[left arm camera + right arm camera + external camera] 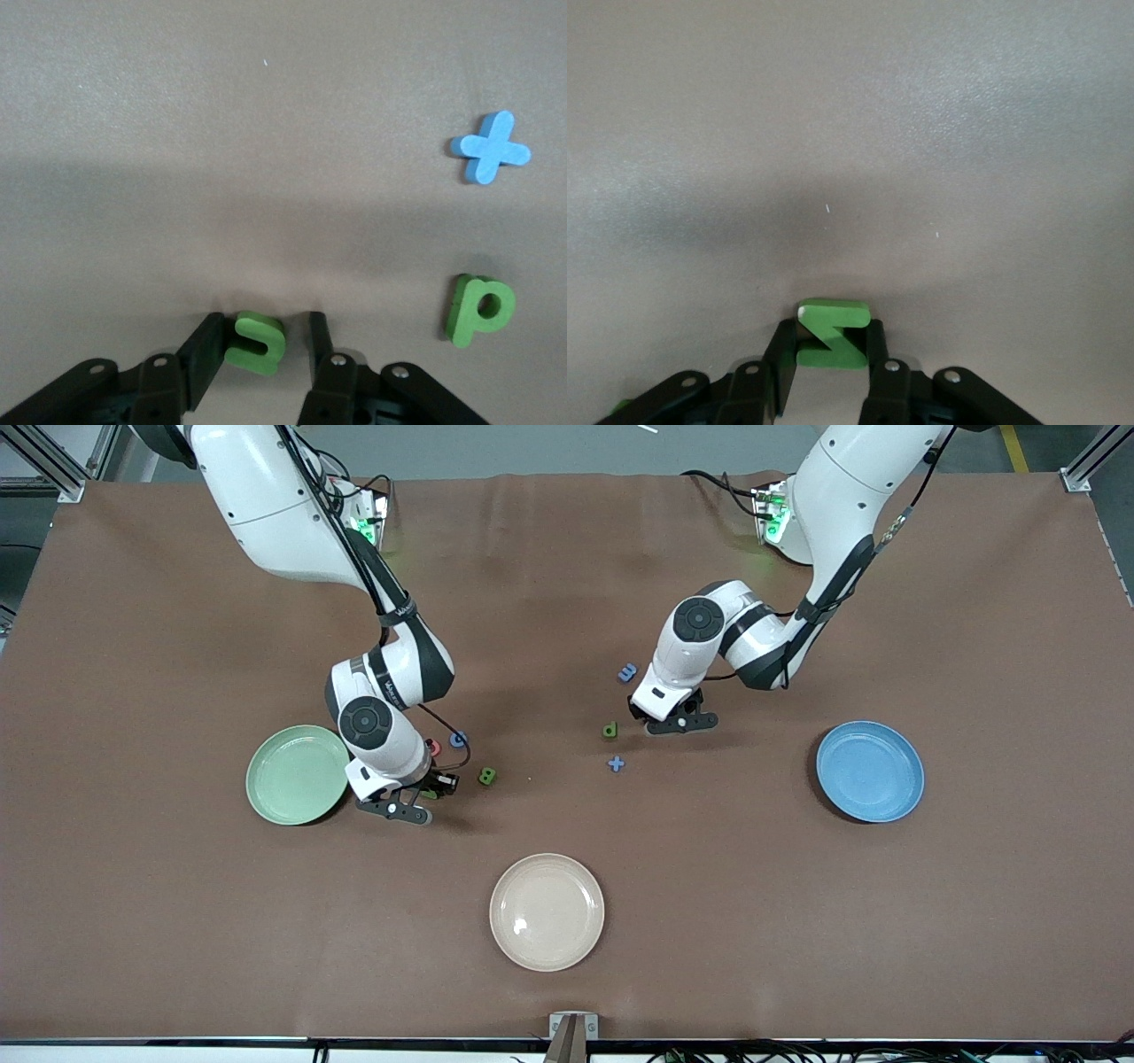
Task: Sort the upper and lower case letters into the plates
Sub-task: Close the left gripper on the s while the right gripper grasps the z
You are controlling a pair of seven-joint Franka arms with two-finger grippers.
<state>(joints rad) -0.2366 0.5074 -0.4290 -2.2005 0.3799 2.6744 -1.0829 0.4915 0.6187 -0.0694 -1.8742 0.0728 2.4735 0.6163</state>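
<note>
My right gripper (830, 329) is down at the table beside the pale green plate (297, 774), shut on the green N (831, 345), with a finger against each side. My left gripper (266, 323) is low near the table's middle, open round the green n (257, 343); one finger touches it and the other stands apart. The green p (478, 308) and blue t (490, 149) lie close by. The red Q (431, 746), blue G (458, 739) and green B (486, 776) lie by the right gripper (423, 797). The blue m (627, 673) lies by the left gripper (678, 724). The blue plate (870, 771) holds nothing.
A cream-white plate (547, 911) sits nearest the front camera, midway along the table. Brown cloth covers the whole table. Both arms bend low over the cloth, each close to its own group of letters.
</note>
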